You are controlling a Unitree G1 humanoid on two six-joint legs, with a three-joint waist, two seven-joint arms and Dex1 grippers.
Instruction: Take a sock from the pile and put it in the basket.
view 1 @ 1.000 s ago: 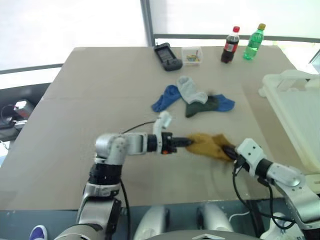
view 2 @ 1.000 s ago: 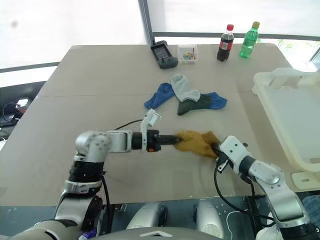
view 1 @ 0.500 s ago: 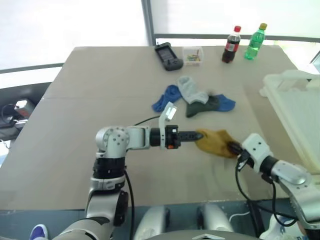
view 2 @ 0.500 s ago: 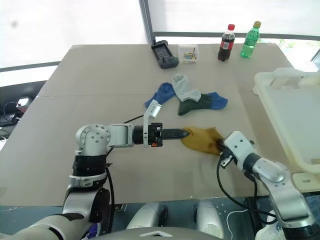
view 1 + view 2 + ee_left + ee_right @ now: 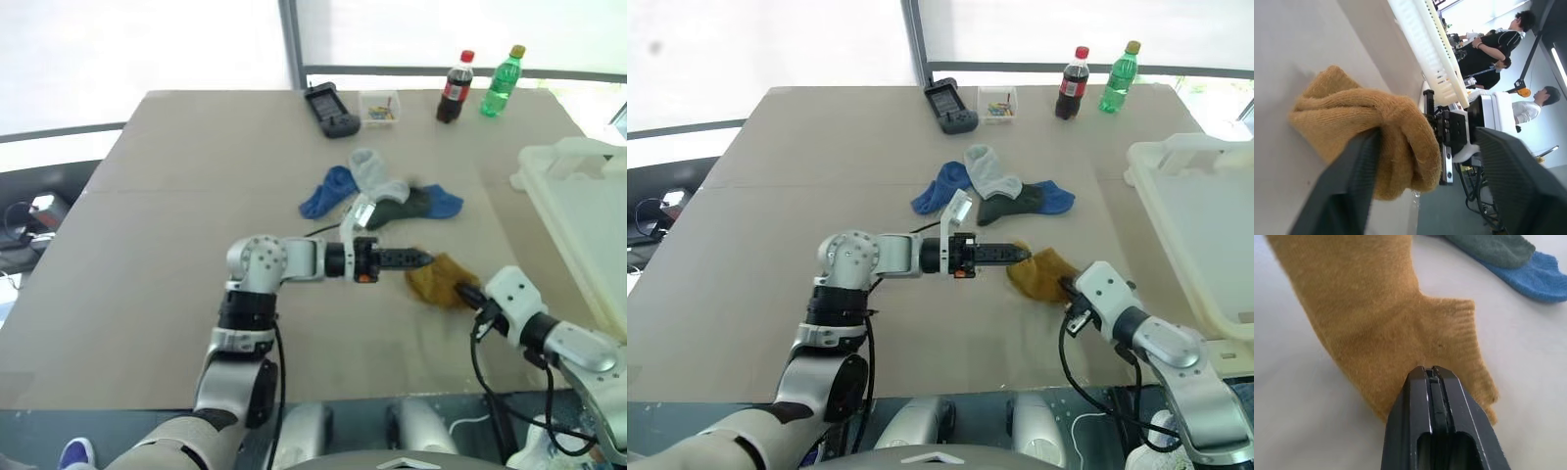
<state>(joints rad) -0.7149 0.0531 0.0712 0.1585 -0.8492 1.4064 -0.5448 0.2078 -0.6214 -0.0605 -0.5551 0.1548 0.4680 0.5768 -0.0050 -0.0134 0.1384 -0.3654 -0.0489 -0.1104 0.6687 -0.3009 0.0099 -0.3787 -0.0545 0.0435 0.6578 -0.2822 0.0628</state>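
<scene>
Mustard sock (image 5: 1386,328): R wrist view shows right tool (image 5: 1432,377) pinching it.

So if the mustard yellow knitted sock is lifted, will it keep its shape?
Probably not: the mustard yellow knitted sock already lies bunched and folded, so it should droop. It looks light. The fuzzy knit likely grips well in the shut right end effector.

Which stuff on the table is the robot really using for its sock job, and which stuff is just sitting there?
For the job:
- mustard sock
- pile of socks
- white basket

Just lying about:
- cola bottle
- green bottle
- small clear box
- black device
</scene>
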